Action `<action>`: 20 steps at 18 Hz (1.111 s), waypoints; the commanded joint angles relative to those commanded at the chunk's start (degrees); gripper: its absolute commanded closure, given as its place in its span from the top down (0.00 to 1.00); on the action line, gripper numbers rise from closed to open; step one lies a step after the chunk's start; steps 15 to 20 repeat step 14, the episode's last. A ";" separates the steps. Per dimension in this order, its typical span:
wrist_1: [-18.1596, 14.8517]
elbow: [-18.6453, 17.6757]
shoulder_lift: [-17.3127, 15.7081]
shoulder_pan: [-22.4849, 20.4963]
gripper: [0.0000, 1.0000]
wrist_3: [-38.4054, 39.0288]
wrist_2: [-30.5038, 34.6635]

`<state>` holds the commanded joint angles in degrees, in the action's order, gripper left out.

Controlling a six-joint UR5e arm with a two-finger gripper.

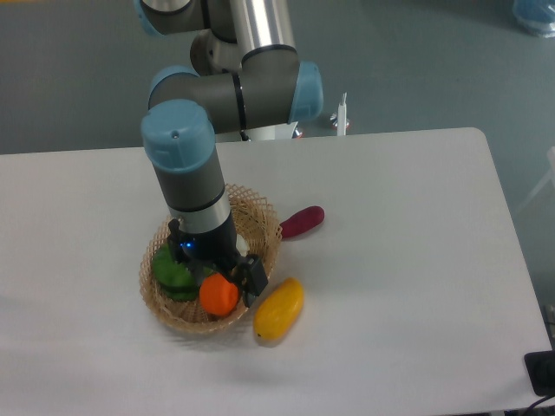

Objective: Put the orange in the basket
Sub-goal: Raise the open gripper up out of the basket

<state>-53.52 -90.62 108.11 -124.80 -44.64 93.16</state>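
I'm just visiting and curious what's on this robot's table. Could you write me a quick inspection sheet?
Surface: white table, with fruit lying on it.
Job's things: orange sits inside the wicker basket, near its front rim.
Clutter: green vegetable in the basket; yellow fruit beside the basket's front; dark purple-red vegetable to its right.
Grippers: gripper low over the basket next to the orange; its jaws are open and hold nothing.
Cables: a black one at lower right, by the table's edge.
Surroundings: grey floor beyond the table.

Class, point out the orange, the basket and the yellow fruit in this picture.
orange (218, 296): fixed camera, middle of its visible top.
basket (265, 217): fixed camera, lattice rim at upper right.
yellow fruit (279, 309): fixed camera, middle of its body.
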 joint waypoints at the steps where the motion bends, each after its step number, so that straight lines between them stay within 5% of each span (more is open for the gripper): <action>1: -0.79 0.00 0.00 -0.26 1.00 -1.14 0.00; 4: -2.73 -0.18 -1.41 -0.62 1.00 -3.43 0.00; 20: -2.47 -0.44 -1.50 -0.70 1.00 -3.43 0.09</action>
